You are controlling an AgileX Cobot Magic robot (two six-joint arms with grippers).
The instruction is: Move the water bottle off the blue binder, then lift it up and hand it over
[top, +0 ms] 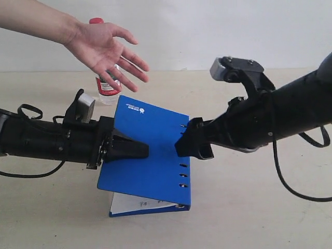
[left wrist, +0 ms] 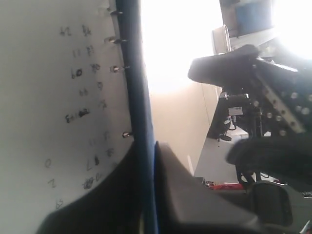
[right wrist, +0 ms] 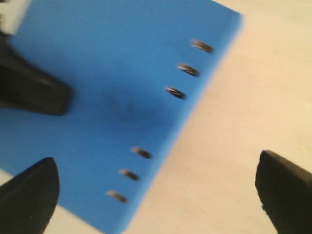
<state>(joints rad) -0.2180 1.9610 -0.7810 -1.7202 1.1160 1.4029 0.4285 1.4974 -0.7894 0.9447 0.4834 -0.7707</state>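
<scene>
Water bottle point(top: 106, 88) upright on table point(top: 249, 207), off blue binder point(top: 155, 150), just behind its logo corner. Bottle's middle hidden by person's hand point(top: 106, 49); red cap point(top: 96, 21) shows above. Left gripper point(top: 129, 150) clamped on binder's cover edge. White pages point(top: 135, 205) peek beneath; writing blurred in left wrist view. Right gripper point(top: 194, 148) spread wide beside ring slots point(top: 183, 166); contact unclear.
</scene>
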